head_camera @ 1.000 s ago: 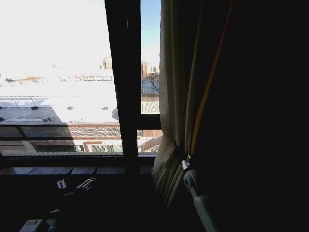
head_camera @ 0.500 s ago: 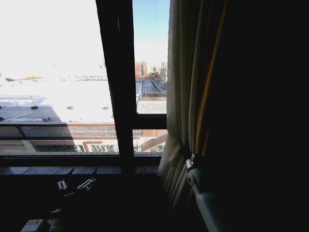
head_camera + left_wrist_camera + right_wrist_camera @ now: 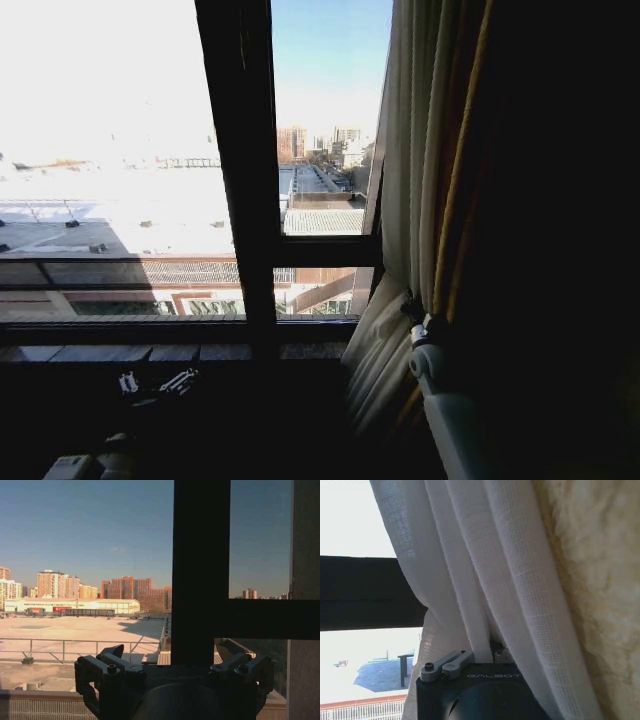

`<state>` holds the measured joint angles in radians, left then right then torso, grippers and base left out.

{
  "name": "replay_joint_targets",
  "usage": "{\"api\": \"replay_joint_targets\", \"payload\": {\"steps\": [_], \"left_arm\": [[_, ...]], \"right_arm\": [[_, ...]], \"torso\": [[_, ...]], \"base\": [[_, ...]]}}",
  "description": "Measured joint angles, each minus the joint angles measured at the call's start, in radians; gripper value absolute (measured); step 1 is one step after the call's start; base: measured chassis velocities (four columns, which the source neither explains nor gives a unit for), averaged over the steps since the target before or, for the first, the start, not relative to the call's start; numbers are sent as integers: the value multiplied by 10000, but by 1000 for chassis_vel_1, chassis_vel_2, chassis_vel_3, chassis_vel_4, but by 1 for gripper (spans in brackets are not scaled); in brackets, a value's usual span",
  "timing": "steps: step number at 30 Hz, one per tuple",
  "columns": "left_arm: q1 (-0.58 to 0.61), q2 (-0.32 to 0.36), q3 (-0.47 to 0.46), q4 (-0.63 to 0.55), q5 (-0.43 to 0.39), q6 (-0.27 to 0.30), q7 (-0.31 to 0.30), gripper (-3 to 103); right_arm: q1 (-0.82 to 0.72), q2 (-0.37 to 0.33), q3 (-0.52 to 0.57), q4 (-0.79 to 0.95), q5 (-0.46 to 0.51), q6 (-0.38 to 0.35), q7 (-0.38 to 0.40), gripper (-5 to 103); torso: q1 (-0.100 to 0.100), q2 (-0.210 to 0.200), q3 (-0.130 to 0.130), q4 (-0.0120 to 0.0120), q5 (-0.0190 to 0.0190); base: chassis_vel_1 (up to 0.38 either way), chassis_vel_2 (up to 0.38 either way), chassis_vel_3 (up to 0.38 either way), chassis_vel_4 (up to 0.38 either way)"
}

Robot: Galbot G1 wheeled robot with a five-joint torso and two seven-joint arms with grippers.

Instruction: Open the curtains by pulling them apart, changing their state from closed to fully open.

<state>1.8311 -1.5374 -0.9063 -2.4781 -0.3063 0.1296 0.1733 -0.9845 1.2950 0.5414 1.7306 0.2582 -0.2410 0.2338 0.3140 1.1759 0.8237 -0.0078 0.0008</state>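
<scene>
One of the curtains (image 3: pixel 408 180), a sheer cream pleated panel, hangs bunched at the right side of the window. My right gripper (image 3: pixel 415 325) is shut on a fold of it at sill height. In the right wrist view the woven curtain (image 3: pixel 495 580) runs down between the fingers (image 3: pixel 449 663), pinched there. My left gripper (image 3: pixel 155 383) rests low at the left, below the sill, apart from the fabric. In the left wrist view that gripper (image 3: pixel 175 657) is open with nothing between its fingers (image 3: pixel 111 666), facing the glass.
A dark vertical window frame bar (image 3: pixel 240 170) with a crossbar (image 3: pixel 325 250) divides the glass. A dark sill (image 3: pixel 150 352) runs below it. Darker, heavier fabric (image 3: pixel 540 220) hangs to the right of the sheer panel. Rooftops and buildings lie outside.
My right gripper has dragged the curtain's edge to the right, uncovering more glass right of the frame bar. The head view has not shifted. The left gripper has stayed put.
</scene>
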Motion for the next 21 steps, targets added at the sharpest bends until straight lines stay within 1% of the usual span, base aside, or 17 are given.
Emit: {"api": "replay_joint_targets", "payload": {"steps": [1, 3, 4, 6, 7, 9, 10, 12, 13, 15, 16, 20, 21], "left_arm": [[-4, 0, 1, -10, 2, 0, 2, 100], [-23, 1, -8, -24, 3, 0, 4, 100], [-23, 1, -8, -24, 3, 0, 4, 100], [-39, 4, -31, -25, 3, 1, 4, 100], [-52, 4, -36, -21, 1, 3, 5, 100], [-71, 3, -34, 1, -2, 8, 4, 100], [-71, 3, -34, 1, -2, 8, 4, 100], [-113, -12, -9, 35, -3, 13, 4, 100], [-119, -13, -6, 40, -2, 14, 4, 100], [-156, -15, -6, 63, -11, 18, 4, 100], [-156, -15, -6, 63, -11, 18, 4, 100], [-195, -3, -42, 110, -48, 22, 1, 100], [-195, -3, -42, 110, -48, 22, 1, 100]], "right_arm": [[-182, -62, -86, 238, -23, -77, -93, 6], [-697, -226, -392, 792, -23, -199, -197, 17], [-697, -226, -392, 792, -23, -199, -197, 17], [-1236, -381, -647, 1290, -22, -256, -365, 27], [-1516, -427, -770, 1552, -20, -286, -408, 27], [-1951, -470, -960, 1978, -17, -325, -406, 38], [-1951, -470, -960, 1978, -17, -325, -406, 38], [-2432, -525, -1157, 2628, -7, -410, -283, 49], [-2512, -536, -1189, 2742, -6, -425, -258, 49], [-2936, -536, -1292, 3391, 31, -535, -151, 60], [-2936, -536, -1292, 3391, 31, -535, -151, 60], [-3657, -432, -1242, 4310, 28, -644, 189, 82], [-3657, -432, -1242, 4310, 28, -644, 189, 82]], "torso": [[0, 0, 0, 0, -3], [0, 0, -1, -1, -1], [0, 0, -1, -1, -1], [-1, 0, -1, -2, -4], [-1, 1, -2, -2, -4], [-1, 1, -3, -2, -5], [-1, 1, -3, -2, -5], [-1, 1, -2, 0, -6], [-1, 0, -2, 0, -6], [-1, 0, -2, 2, -5], [-1, 0, -2, 2, -5], [-1, 1, -3, 3, -6], [-1, 1, -3, 3, -6]], "base": [[0, 0, 0, 0], [0, 0, 0, 0], [0, 0, 0, 0], [0, 0, 0, 0], [0, 0, 0, 0], [0, 0, 0, 0], [0, 0, 0, 0], [0, 0, 0, 0], [0, 0, 0, 0], [0, 0, 0, 0], [0, 0, 0, 0], [0, 0, 0, 0], [0, 0, 0, 0]]}}
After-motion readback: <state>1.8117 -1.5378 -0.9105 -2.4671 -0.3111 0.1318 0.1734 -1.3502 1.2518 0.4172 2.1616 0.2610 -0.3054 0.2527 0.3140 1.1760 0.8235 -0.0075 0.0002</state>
